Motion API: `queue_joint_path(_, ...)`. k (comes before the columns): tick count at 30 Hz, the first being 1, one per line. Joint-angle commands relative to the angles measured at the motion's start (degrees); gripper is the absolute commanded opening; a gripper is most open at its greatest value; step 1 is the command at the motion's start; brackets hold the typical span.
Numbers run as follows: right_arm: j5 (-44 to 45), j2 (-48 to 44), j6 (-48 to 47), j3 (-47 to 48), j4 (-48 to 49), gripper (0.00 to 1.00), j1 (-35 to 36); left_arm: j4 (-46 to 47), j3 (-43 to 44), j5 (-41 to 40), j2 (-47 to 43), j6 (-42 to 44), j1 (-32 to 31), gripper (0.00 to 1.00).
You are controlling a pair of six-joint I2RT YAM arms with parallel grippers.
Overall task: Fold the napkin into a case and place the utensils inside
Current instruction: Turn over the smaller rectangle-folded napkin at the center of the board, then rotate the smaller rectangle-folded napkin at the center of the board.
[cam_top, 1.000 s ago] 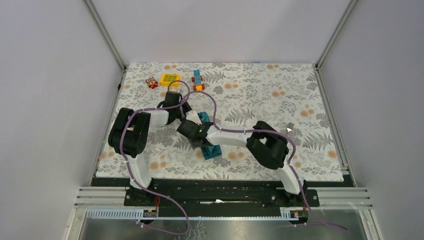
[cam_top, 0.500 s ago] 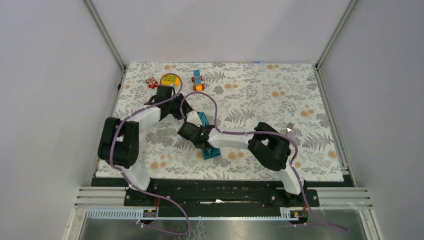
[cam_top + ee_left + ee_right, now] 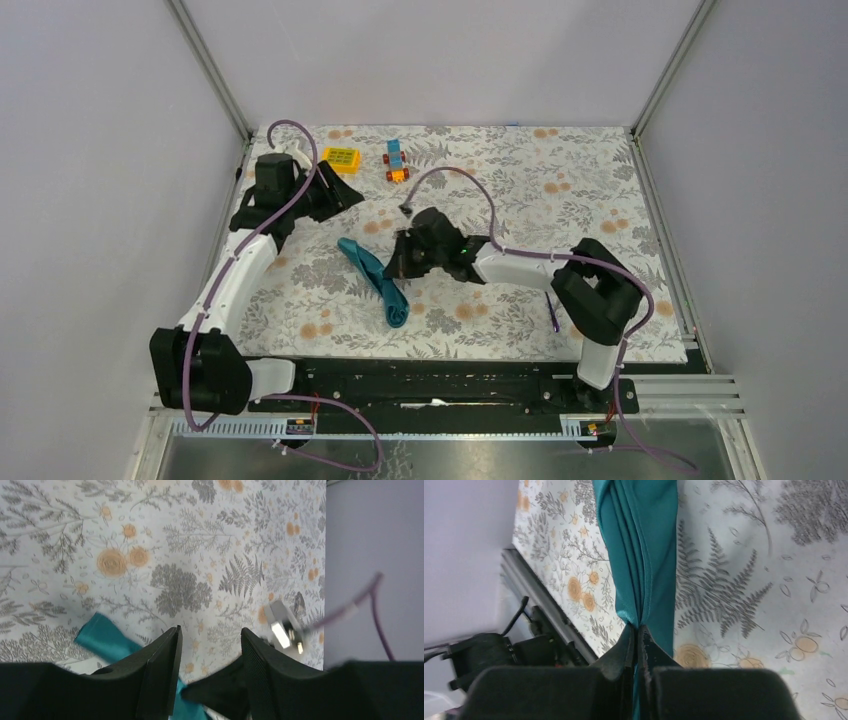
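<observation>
On the soft, limp napkin [image 3: 372, 275], the right gripper [image 3: 639, 639] was pinched tight on bunched folds; beyond the napkin the left gripper [image 3: 210, 652] gaped, empty. Corners looked easiest to take.

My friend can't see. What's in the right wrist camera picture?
The right hand is pinched shut on a bunched dark teal napkin. The cloth stretches away in long folds over a flowery tablecloth.
</observation>
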Motion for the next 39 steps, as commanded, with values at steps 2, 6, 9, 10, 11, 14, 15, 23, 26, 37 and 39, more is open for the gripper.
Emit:
queue_joint_path(2,-23.20,3.24,19.43,-12.32,28.01,0.00,-8.58,-3.56,-3.15,5.04,-3.46,1.57,0.14,0.51)
queue_joint_path(6,-26.71,6.25,22.12,-18.46,37.79,0.00,-13.75,-3.44,-5.49,6.95,-4.39,2.23,0.15,0.50)
queue_joint_path(9,-28.95,7.27,22.35,-21.33,40.44,0.00,-18.11,-1.98,-7.70,9.45,-3.80,2.13,0.10,0.50)
queue_joint_path(10,-30.21,7.76,20.78,-21.13,39.21,0.01,-19.40,-0.85,-8.62,10.13,-3.57,1.78,-0.22,0.50)
queue_joint_path(11,-31.87,8.21,19.53,-20.98,38.76,0.06,-20.63,0.85,-9.64,10.97,-3.35,1.20,-0.71,0.51)
queue_joint_path(14,-34.28,7.66,15.11,-20.21,33.63,0.25,-23.72,5.96,-12.14,13.21,-0.42,-0.48,-2.97,0.54)
queue_joint_path(15,-33.63,6.77,10.80,-18.43,27.23,0.31,-24.60,7.57,-12.49,14.13,1.16,-0.98,-3.67,0.54)
queue_joint_path(23,-8.17,-9.34,-17.44,-6.18,-20.56,0.59,-23.01,26.75,-14.25,16.53,12.93,-10.36,-5.84,0.46)
queue_joint_path(26,-15.47,-11.75,-12.56,-8.45,-17.43,0.57,-17.77,30.91,-12.68,14.98,17.86,-12.12,-5.84,0.42)
queue_joint_path(37,-9.62,-7.92,-8.59,-19.72,-4.39,0.26,-12.03,23.81,-5.82,4.90,35.38,-5.44,-6.00,0.36)
queue_joint_path(39,-5.18,-7.40,-10.75,-18.93,-9.38,0.25,-12.03,22.89,-5.82,3.71,35.31,-4.92,-6.10,0.37)
